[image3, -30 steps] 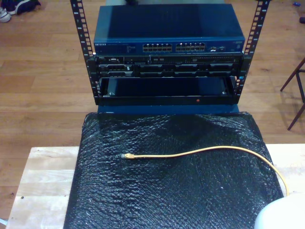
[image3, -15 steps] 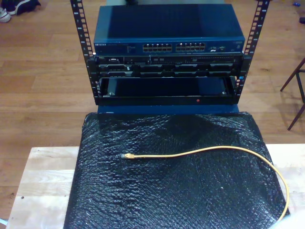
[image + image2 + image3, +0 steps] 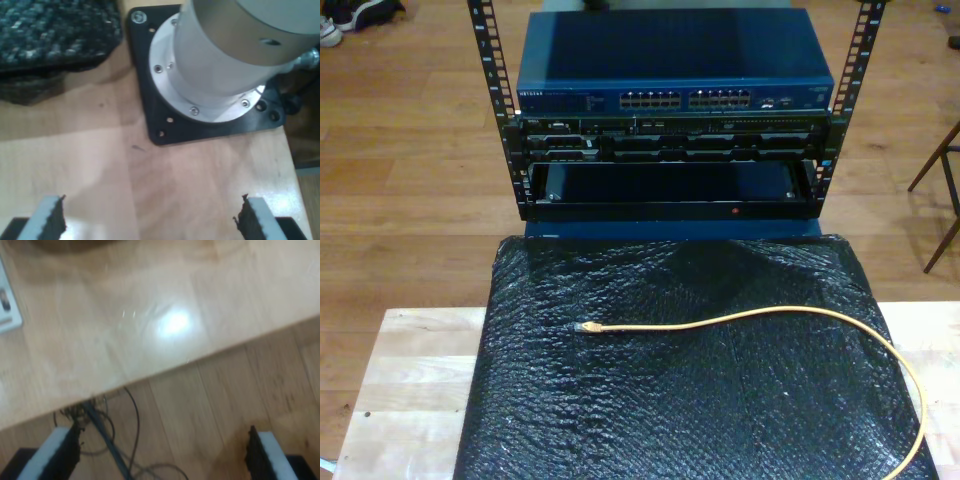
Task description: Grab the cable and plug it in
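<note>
Both tools gaping, cable (image 3: 760,318) loose on mat (image 3: 620,420).

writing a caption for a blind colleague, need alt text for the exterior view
A yellow-orange cable lies loose on a black bubble-wrap mat covering a wooden table, its clear plug pointing to the exterior view's left. Beyond the mat stands a rack holding a blue network switch with rows of ports.

My first pincer (image 3: 148,220) has pale grey fingers (image 3: 46,220) faced with black, ridged pads. Beyond it stands an arm base (image 3: 235,55), a smooth silver-white cylinder on a round flange ringed with small screws, bolted to a square black mounting plate (image 3: 165,125). My second pincer (image 3: 162,455) has the same grey fingers (image 3: 52,455) and black pads.
</note>
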Motion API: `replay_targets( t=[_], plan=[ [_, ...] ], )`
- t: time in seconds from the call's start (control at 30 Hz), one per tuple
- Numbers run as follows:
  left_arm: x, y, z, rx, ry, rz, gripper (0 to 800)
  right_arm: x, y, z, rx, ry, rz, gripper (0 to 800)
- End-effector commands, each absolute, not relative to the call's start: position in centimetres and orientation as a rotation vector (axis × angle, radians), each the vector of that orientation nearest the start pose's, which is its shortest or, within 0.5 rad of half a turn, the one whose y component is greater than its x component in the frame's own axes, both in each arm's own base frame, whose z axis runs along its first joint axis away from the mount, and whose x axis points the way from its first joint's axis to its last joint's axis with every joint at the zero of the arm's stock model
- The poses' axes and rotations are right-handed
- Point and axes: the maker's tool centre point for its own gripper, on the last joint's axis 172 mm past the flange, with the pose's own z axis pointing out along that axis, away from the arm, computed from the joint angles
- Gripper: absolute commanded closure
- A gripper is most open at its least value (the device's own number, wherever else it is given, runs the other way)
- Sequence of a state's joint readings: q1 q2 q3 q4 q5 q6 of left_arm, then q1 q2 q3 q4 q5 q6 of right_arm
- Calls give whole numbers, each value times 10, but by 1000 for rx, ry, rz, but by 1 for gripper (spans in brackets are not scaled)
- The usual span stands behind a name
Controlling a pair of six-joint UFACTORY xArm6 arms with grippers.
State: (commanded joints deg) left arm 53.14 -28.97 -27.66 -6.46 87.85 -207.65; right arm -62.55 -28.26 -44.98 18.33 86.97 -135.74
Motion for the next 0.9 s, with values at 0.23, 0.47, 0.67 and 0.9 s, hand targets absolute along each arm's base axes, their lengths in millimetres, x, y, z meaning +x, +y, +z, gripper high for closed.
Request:
replay_targets(
  t=[0.23,0.47,0.67,0.9],
  plan=[
    [149,102,159,1747,-1970,295,0,240,-174,288,-2279,-1537,-751,1],
    [167,82,162,1769,-1936,283,0,268,-158,321,-2227,-1462,-885,2],
    [180,55,167,1759,-1896,299,0,286,-136,324,-2149,-1458,-878,2],
    [200,23,176,1784,-1830,317,0,304,-113,329,-2081,-1469,-905,1]
  ],
)
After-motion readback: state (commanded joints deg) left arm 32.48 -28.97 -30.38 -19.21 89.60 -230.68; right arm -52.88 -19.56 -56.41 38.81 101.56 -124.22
